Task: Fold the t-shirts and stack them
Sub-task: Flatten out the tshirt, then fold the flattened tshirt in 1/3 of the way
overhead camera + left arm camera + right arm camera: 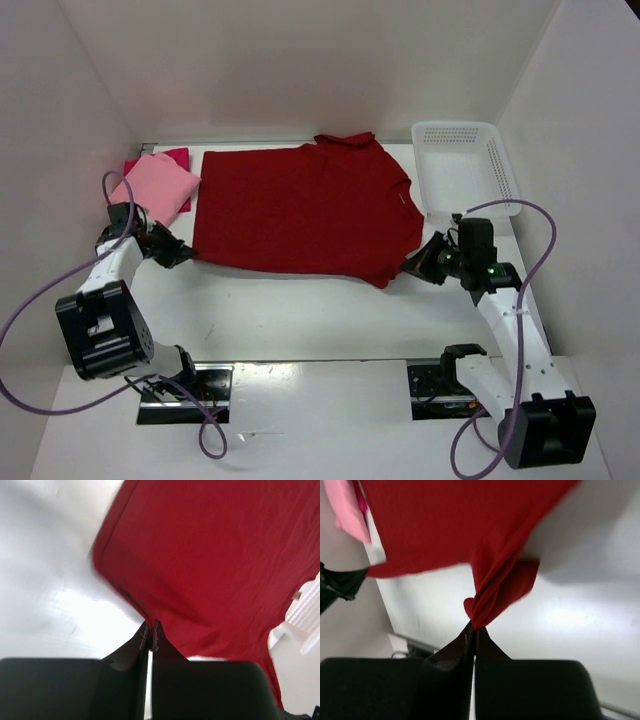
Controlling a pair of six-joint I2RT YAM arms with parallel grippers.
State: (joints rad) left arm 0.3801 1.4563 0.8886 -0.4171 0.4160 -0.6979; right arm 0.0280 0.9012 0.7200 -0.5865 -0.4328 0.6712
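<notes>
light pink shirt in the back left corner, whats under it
A bright magenta shirt lies under the folded light pink shirt; only its far edge, a left corner and parts of its right side show. The rest of it, and whether anything else lies beneath, is covered.

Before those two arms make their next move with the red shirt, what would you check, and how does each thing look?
1. Left gripper shut on a near corner of the dark red t-shirt: ok.
2. Right gripper shut on the other near corner: ok, the cloth is bunched there.
3. Shirt spread flat between the two grips: ok.
4. Light pink t-shirt folded and lying on the magenta t-shirt: ok.
5. That stack apart from the red shirt: cannot tell, their edges lie very close.
6. Sleeve apart from the white basket: cannot tell.
</notes>
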